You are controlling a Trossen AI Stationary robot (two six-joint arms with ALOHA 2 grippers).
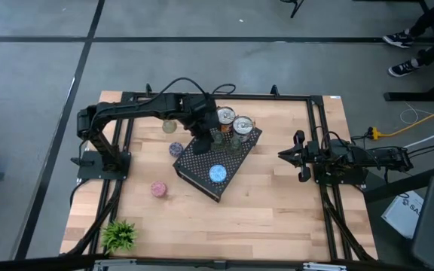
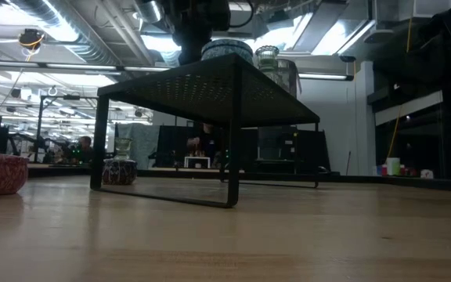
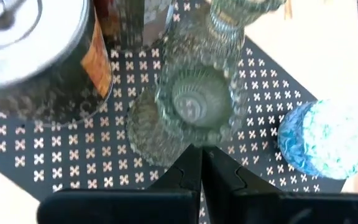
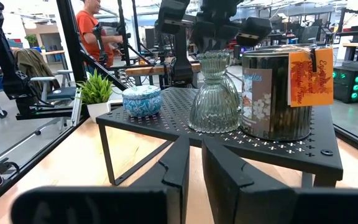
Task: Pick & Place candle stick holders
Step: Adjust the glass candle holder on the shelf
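A black perforated stand [image 1: 202,169] in the table's middle carries two silver-copper cans [image 1: 234,120], two olive-green glassy holders [image 1: 226,139] and a sparkly blue round [image 1: 217,174]. On the table to its left stand a third glassy holder [image 1: 170,126], a purple round [image 1: 175,149] and a pink round [image 1: 159,188]. My left gripper [image 3: 201,150] is shut, pointing down just over a glassy holder [image 3: 194,99] on the stand. My right gripper [image 4: 195,142] waits at the table's right, level, with a narrow gap between its fingers, empty. My left gripper's shut fingertips [image 3: 191,158] stand at the rim [image 3: 197,138] of the glassy holder, coming from above. I cannot tell whether they touch it. The holder stands upright on the stand.
A small green plant [image 1: 119,235] stands at the near left corner. Black frame rails [image 1: 319,128] run along the table's sides. Bare wood lies near the front edge and between the stand and my right gripper. A person shows beyond the table [image 4: 95,25].
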